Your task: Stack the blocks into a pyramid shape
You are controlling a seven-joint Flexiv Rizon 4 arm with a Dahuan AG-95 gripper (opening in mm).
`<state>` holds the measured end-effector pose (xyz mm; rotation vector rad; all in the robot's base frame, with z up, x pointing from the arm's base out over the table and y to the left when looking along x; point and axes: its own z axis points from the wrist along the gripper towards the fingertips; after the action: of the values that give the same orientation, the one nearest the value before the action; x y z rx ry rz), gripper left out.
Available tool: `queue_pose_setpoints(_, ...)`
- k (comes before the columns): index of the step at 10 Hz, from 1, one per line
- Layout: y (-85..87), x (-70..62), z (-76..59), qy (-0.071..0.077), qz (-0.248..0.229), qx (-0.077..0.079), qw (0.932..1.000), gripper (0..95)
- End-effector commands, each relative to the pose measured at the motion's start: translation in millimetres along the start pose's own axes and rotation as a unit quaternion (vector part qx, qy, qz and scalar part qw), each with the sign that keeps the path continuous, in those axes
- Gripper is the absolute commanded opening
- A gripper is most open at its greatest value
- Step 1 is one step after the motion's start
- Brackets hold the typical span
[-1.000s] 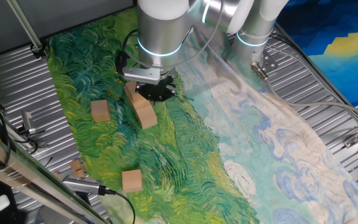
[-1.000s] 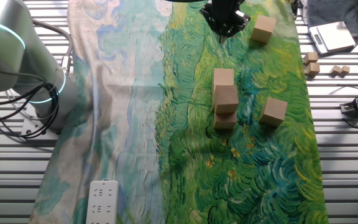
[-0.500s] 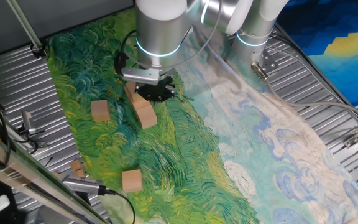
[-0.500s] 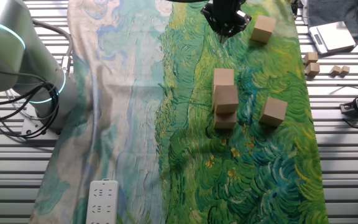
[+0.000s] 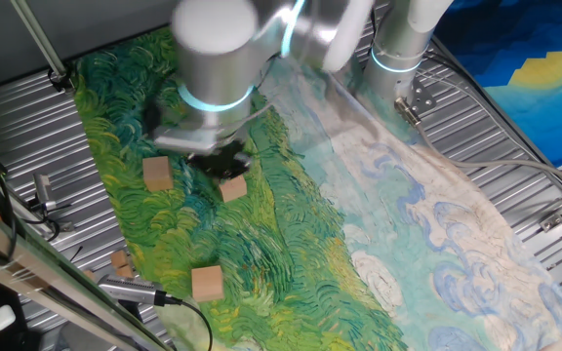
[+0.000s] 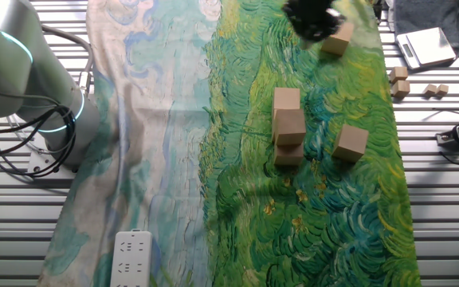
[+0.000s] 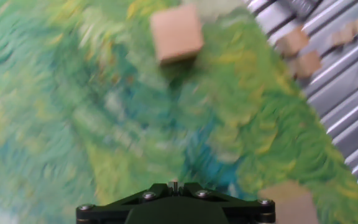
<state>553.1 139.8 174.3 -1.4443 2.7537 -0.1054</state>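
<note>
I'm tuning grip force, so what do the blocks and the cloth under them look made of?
The blocks look like bare, unpainted wood: light tan, matte, sharp-edged, with no marks or gloss. No grain shows at this size, so wood is likely but not certain. The cloth looks like thin printed fabric: a painted-landscape pattern, soft folds, and its edge draped over the ribbed metal table.

Place: robot lab bench
Table: ribbed metal slats, lower right
Cover: painted cloth spread down the middle
Arm: grey, glowing ring, cables at left edge
Gear: power strip lower left; scale upper right
</note>
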Motion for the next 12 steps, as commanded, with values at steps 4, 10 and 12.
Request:
queue_pose_setpoints(4,-20.4,-44.9,16.0,0.0,0.006,-0.005,1.0,0.0)
queue_pose_setpoints(10,-24.1,-73.7,41.0,0.008,0.019,-0.003,0.9998,0.0)
queue_pose_setpoints(12,-20.8,-75.9,45.8,0.01,0.02,0.0,0.9997,0.0)
